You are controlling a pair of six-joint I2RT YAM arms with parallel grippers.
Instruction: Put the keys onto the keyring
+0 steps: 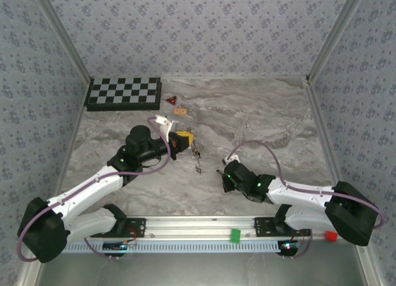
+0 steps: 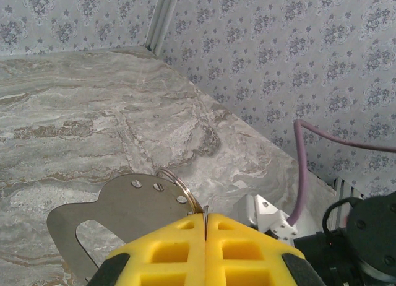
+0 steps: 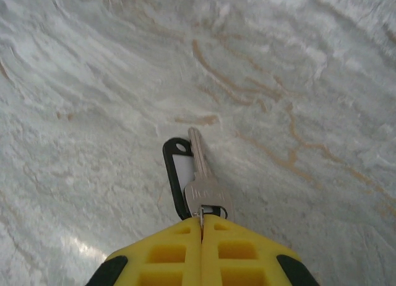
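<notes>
The left gripper [image 2: 205, 220] is seen with its yellow fingers [image 2: 173, 249] pressed together on the wire of the keyring [image 2: 178, 184], to which a flat metal plate [image 2: 117, 208] is fixed. The right gripper [image 3: 202, 224] is clamped shut on the thin wire ring of a key [image 3: 202, 177], and a black tag [image 3: 175, 171] lies beside the blade. Ring and key are held right of the checkerboard [image 1: 124, 93] and nearer the arms' bases, with the key farther from it.
</notes>
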